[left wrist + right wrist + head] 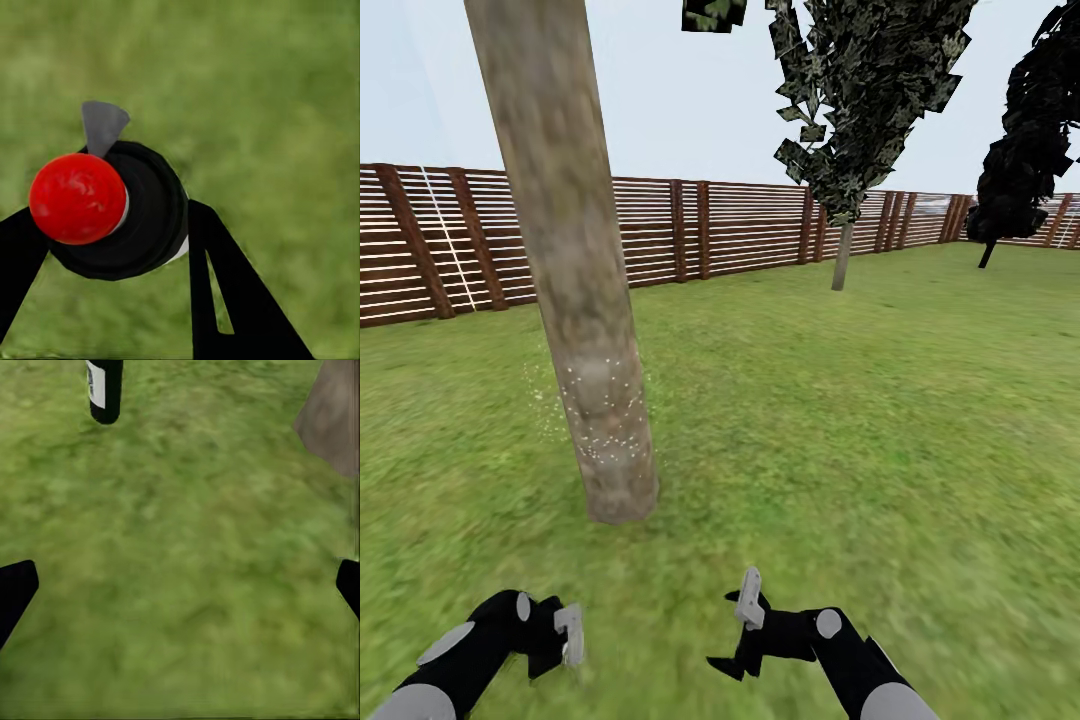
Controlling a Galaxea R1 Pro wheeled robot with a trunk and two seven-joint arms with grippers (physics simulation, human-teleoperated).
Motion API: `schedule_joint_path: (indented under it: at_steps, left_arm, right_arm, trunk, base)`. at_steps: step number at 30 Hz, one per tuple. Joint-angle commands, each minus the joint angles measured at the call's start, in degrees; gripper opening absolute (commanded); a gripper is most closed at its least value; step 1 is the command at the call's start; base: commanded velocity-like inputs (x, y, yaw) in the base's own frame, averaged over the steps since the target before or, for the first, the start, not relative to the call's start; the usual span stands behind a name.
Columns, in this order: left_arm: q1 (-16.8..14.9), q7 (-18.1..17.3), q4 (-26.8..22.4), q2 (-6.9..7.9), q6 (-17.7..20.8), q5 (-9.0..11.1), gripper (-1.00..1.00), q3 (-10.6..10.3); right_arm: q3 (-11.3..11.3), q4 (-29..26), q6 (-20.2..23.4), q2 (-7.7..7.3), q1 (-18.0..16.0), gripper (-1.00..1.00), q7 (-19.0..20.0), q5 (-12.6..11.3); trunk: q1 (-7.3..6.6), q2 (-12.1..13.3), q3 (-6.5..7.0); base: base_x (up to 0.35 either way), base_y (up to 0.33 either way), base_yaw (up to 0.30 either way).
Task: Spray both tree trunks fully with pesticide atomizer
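Left fingers (191, 300) are closed around the black spray bottle (142, 217), one black finger on each side of its body. Bottle has a red round cap (77, 199) and a grey nozzle tab (103, 126) sticking out past it; grass (270, 97) behind it. In the head view the left gripper (565, 640) sits low at near left, just above the lawn.

Right fingers (15, 589) are spread wide, tips at opposite edges of the wrist view, nothing between them but grass. That same view shows the bottle's lower body (105, 390) with a white label, and the base of the trunk (330, 420) off to one side. Right gripper (745, 625) is at near centre-right in the head view, well apart from the trunk.

Tree trunk (565, 260) stands ahead and left of centre, thick, grey-brown, leaning slightly. White specks of spray (595, 415) cover its lower part and drift a bit off its left side; upper trunk looks bare of specks.

Farther right: a dark leafy tree (865, 110) with a thin trunk near the slat fence (740, 225), and another dark tree (1025, 140) at far right.
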Motion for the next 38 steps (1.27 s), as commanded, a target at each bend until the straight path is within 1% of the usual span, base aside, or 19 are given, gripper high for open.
schedule_joint_path:
  at_steps: [1,2,3,4,5,6,7,8,9,10,11,13,14,16,19,21,29,33,38]
  left_arm:
    - [0.0,2.4,-0.1,-0.13,0.3,0.5,-1.00,4.3]
    - [0.0,4.7,-0.1,-0.35,0.2,1.1,-1.00,9.1]
    - [0.0,6.8,-0.1,-0.76,0.1,2.7,-1.00,14.0]
    - [0.0,8.8,0.2,-1.52,0.0,5.5,-1.00,18.2]
    - [0.0,11.1,0.9,-2.09,-0.7,9.6,-1.00,21.8]
    - [0.0,15.5,3.1,-2.42,-4.9,15.4,-1.00,24.8]
    - [0.1,19.8,5.6,-2.51,-8.9,19.1,-1.00,25.9]
    - [0.1,28.8,10.3,-2.56,-13.9,24.2,-1.00,26.5]
    - [0.1,35.3,13.3,-2.58,-16.5,27.4,-1.00,26.7]
    - [0.1,41.9,16.5,-2.59,-19.3,31.1,-1.00,26.8]
    - [0.2,47.9,19.8,-2.52,-22.6,35.1,-1.00,26.9]
    - [1.5,53.1,23.2,-2.41,-25.6,39.9,-1.00,26.9]
    - [2.6,54.9,24.0,-2.27,-26.2,41.2,-1.00,26.9]
    - [4.4,56.5,24.6,-2.06,-26.7,42.3,-1.00,26.9]
    - [5.7,57.0,24.9,-1.72,-27.1,42.5,-1.00,26.9]
    - [6.2,57.0,24.9,-1.67,-27.2,42.4,-1.00,26.8]
    - [6.5,56.9,25.8,-1.83,-27.2,42.4,-1.00,26.5]
    - [6.6,56.9,26.0,-2.33,-27.0,42.3,-1.00,26.3]
    - [7.0,57.0,28.9,-1.90,-26.8,42.3,-1.00,26.4]
  right_arm:
    - [-0.6,-0.1,-0.3,-0.61,0.0,1.00,-1.2,0.4]
    - [-0.7,0.2,-0.3,-1.67,0.0,1.00,-4.5,0.4]
    - [-1.3,1.1,-0.2,-2.76,0.1,1.00,-10.9,0.3]
    - [-3.2,3.6,-0.2,-3.47,0.2,1.00,-18.5,0.1]
    - [-6.7,7.1,-0.4,-3.89,0.2,1.00,-26.3,-0.5]
    - [-12.1,11.1,-1.6,-4.58,0.3,1.00,-35.2,-1.1]
    - [-14.9,12.9,-3.2,-4.96,0.4,1.00,-39.7,-1.3]
    - [-17.1,14.1,-4.9,-5.23,0.6,1.00,-45.1,-1.5]
    - [-17.8,14.6,-5.5,-5.30,1.2,1.00,-48.9,-1.7]
    - [-18.2,14.8,-6.4,-5.33,2.1,1.00,-54.0,-2.5]
    - [-18.5,14.9,-8.6,-5.40,3.3,1.00,-59.8,-4.2]
    - [-18.5,15.0,-12.9,-5.46,5.5,1.00,-65.5,-7.3]
    - [-18.5,15.1,-14.1,-5.36,6.5,1.00,-66.7,-8.2]
    - [-18.5,15.3,-15.0,-5.28,7.4,1.00,-67.6,-8.8]
    - [-18.5,20.8,-15.2,-5.39,8.0,1.00,-67.8,-9.0]
    - [-18.5,23.0,-15.2,-5.31,8.0,1.00,-67.8,-9.0]
    - [-18.4,25.4,-15.1,-5.44,8.5,1.00,-67.6,-9.0]
    - [-18.4,25.4,-15.1,-5.45,8.7,1.00,-67.6,-9.0]
    - [-18.4,25.4,-15.1,-5.45,9.2,1.00,-67.6,-9.0]
  trunk:
    - [-0.01,0.0,-0.06]
    - [-0.01,0.0,-0.06]
    - [-0.01,0.0,-0.06]
    - [-0.01,0.0,-0.06]
    - [-0.01,0.0,-0.06]
    - [-0.01,0.0,-0.06]
    - [-0.01,0.0,-0.06]
    - [-0.01,0.0,-0.06]
    - [-0.01,0.0,-0.06]
    - [-0.01,0.0,-0.06]
    - [-0.01,0.0,-0.06]
    - [-0.01,0.0,-0.06]
    - [-0.01,0.0,-0.06]
    - [-0.01,0.0,-0.06]
    - [-0.01,0.0,-0.06]
    - [-0.01,0.0,-0.06]
    - [-0.01,0.0,-0.06]
    - [-0.01,0.0,-0.06]
    - [-0.01,0.0,-0.06]
  base:
    - [0.000,0.000,0.000]
    - [0.000,0.000,0.000]
    - [0.000,0.000,0.000]
    - [0.000,0.000,0.000]
    - [0.000,0.000,0.000]
    - [0.000,0.000,0.000]
    - [0.000,0.000,0.000]
    - [0.000,0.000,0.000]
    - [0.000,0.000,0.000]
    - [0.000,0.000,0.000]
    - [0.000,0.000,0.000]
    - [0.000,0.000,0.000]
    - [0.000,0.000,0.000]
    - [0.000,0.000,0.000]
    - [0.000,0.000,0.000]
    - [0.000,0.000,0.000]
    - [0.000,0.000,0.000]
    - [0.000,0.000,0.000]
    - [0.000,0.000,0.000]
